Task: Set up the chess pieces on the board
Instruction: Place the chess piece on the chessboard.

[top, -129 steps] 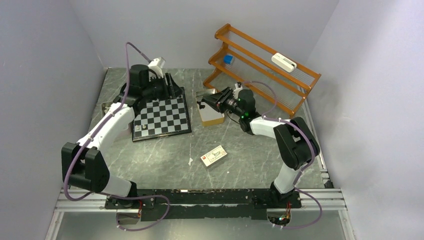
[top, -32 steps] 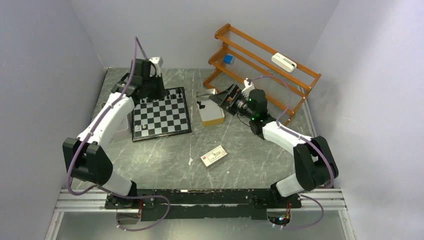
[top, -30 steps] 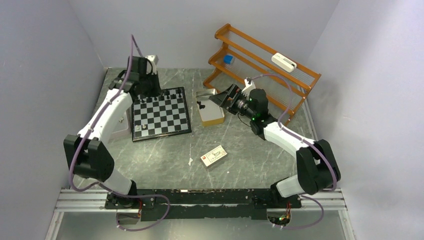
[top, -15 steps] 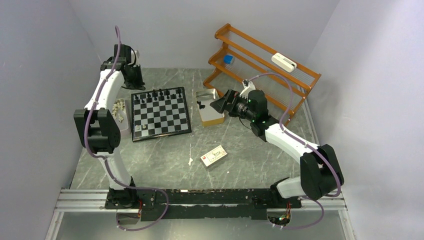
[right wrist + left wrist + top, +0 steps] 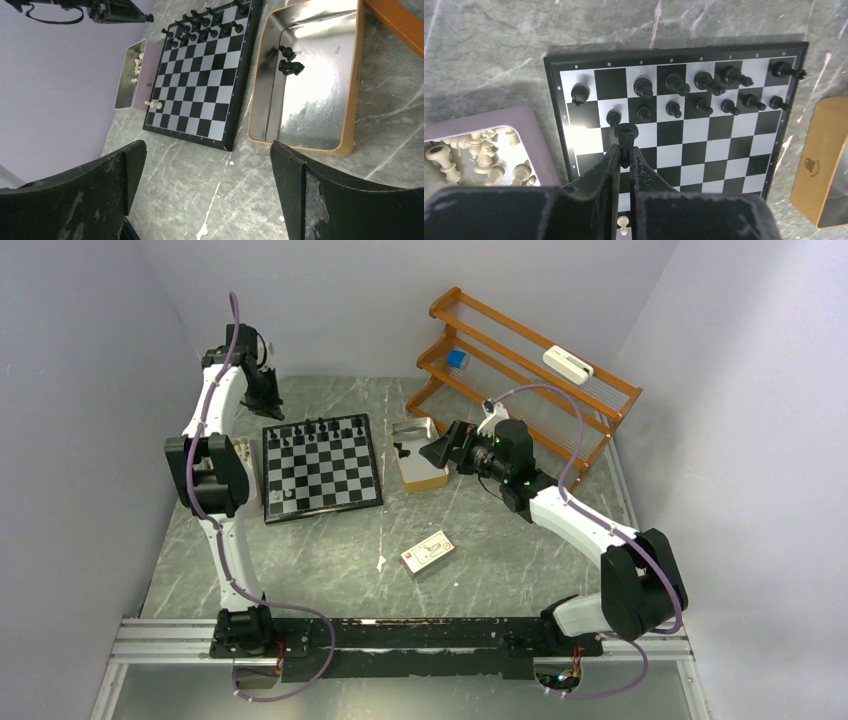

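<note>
**A:** What has changed in the last second?

**B:** The left arm (image 5: 215,440) has swung left off the board (image 5: 322,468). It now stands nearly upright at the far-left corner of the table (image 5: 330,570). The right arm (image 5: 572,522) has barely shifted.

**A:** And the board?

**B:** It lies flat, left of centre, with black and white squares in a dark border. Black pieces (image 5: 704,80) fill most of the two far rows, with gaps. Two white pawns stand near the near-left corner.

**A:** What's beside it?

**B:** A tin (image 5: 350,100) sits just to the right, with two black pieces (image 5: 289,59) inside. A tray (image 5: 538,142) on the left holds pale pieces (image 5: 479,150).

**A:** Grippers?

**B:** The left gripper (image 5: 625,150) is pinched tight on a black pawn (image 5: 626,132), up beyond the board's far-left corner. The right gripper (image 5: 207,147) gapes wide and holds nothing, by the tin.
</note>
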### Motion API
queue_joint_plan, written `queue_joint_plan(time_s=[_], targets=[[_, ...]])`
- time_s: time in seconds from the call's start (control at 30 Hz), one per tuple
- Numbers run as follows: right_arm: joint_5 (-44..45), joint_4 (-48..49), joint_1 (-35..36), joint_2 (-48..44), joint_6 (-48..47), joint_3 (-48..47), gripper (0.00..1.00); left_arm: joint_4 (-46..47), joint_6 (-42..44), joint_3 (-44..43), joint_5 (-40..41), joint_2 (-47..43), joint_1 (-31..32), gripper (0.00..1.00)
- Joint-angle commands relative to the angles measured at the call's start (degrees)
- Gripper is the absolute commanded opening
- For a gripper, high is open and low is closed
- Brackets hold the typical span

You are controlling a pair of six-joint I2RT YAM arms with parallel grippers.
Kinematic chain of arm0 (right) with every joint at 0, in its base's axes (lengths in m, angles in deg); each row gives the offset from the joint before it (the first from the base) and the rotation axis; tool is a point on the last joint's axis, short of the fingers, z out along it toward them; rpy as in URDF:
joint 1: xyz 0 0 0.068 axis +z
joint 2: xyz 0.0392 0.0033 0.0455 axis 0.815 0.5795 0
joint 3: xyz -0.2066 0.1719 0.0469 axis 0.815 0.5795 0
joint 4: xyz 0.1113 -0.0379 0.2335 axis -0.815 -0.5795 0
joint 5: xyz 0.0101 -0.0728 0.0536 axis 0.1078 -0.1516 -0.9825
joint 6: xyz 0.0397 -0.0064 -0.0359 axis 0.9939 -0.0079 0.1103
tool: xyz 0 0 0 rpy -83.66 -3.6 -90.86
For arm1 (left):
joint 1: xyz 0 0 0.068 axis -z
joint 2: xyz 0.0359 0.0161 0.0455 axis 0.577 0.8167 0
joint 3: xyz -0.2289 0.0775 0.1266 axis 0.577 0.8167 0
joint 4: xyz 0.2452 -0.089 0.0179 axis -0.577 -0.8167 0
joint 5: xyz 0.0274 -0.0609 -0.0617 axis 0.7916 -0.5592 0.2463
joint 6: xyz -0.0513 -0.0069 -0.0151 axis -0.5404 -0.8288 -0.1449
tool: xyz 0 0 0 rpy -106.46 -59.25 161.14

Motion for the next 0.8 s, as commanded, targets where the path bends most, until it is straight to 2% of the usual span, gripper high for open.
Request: queue_joint_plan(time_s=[0.0,0.27,0.77], targets=[[1.2,-0.3,0.2,-0.2,-1.5,-2.1,1.0,-2.8,1.2,-2.8,-1.9,2.5,-0.4,0.09],[1.9,-0.3,0.3,-0.5,-1.7,-2.3,1.0,-3.9,1.6,-7.4,-2.6,7.3,-0.5,0.08],[2.4,0.6,0.3,-1.2,-1.5,-1.4,1.0,-3.1,1.4,-7.4,-1.8,10.4,-0.9,0.09]])
